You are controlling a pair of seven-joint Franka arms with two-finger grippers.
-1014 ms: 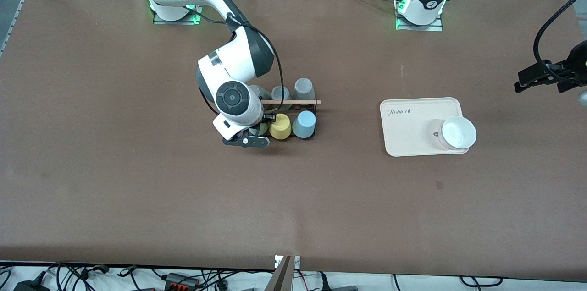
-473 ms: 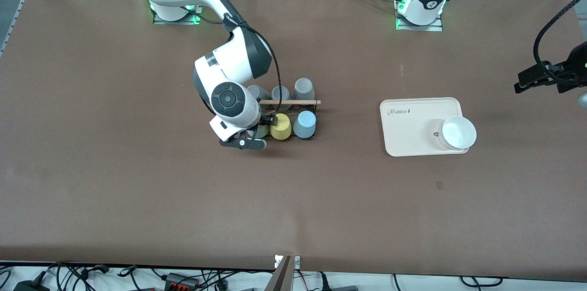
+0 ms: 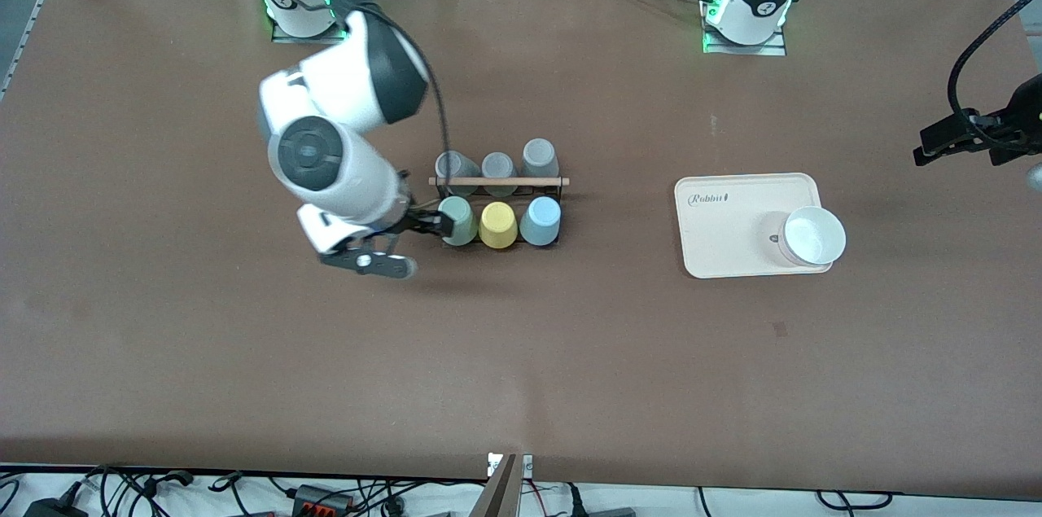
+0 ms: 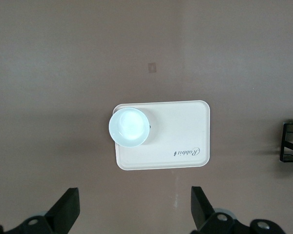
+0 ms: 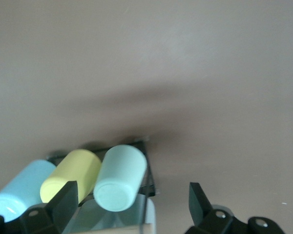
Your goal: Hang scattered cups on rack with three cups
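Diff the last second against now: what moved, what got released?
The right claw let go of the pale mint green tumbler, now on the black wire-frame rack, and backed away toward the right arm's end, open. Yellow cup, light blue tumbler, grey cups, beige tray and open left claw stayed put.

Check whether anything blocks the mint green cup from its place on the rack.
Nothing visible does: the mint green cup already sits on the rack, beside the yellow cup, with the light blue cup next along. The right hand is open beside it; the left hand is open over the tray.
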